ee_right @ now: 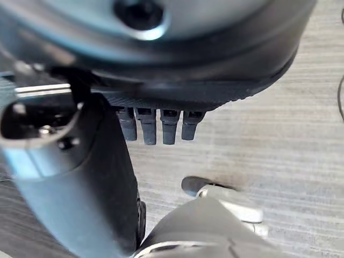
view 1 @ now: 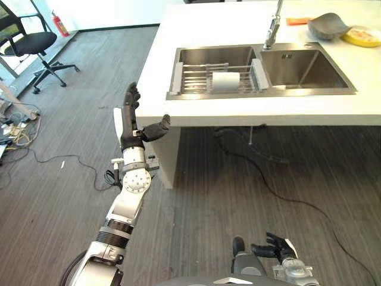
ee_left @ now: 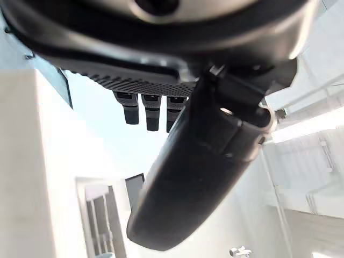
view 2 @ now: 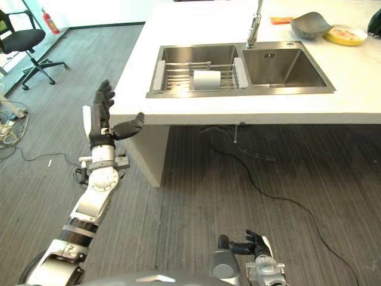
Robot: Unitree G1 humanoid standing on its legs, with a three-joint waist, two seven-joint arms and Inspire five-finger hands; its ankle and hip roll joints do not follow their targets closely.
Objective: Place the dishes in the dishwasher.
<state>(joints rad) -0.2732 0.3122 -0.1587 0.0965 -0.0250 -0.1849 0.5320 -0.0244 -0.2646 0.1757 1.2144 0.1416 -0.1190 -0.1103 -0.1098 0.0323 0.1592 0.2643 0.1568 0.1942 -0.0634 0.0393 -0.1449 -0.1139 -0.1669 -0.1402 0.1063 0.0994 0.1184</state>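
A grey bowl (view 1: 327,25) and a yellow plate (view 1: 362,37) rest on the white counter (view 1: 196,24) at the far right, behind the sink. A white cup-like dish (view 1: 226,80) lies on the wire rack (view 1: 196,77) in the sink's left basin. My left hand (view 1: 130,122) is raised beside the counter's near left corner, open and empty, with straight fingers and the thumb pointing toward the counter edge. My right hand (view 1: 277,247) hangs low over the floor, open with relaxed fingers and holding nothing.
The steel double sink (view 1: 309,68) has a faucet (view 1: 272,27) between its basins, and an orange item (view 1: 296,21) lies behind it. An office chair (view 1: 33,44) and a fire extinguisher (view 1: 59,25) stand far left. A black cable (view 1: 280,190) trails over the floor below the counter.
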